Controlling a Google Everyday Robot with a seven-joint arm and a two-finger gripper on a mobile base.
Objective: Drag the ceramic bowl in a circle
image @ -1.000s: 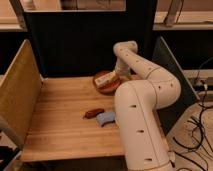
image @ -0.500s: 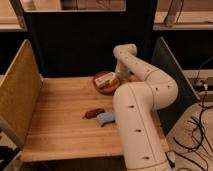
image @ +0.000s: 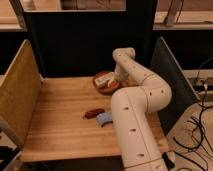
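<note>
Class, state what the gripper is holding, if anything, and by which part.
It cannot be told. The gripper is down at the ceramic bowl, by its rim, but no hold shows.

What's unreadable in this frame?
Camera view:
- bowl: right side hidden by the gripper at its rim.
- white item in bowl: too blurred to identify.
- blue object: right end behind the arm.
- table: right part behind the arm.
</note>
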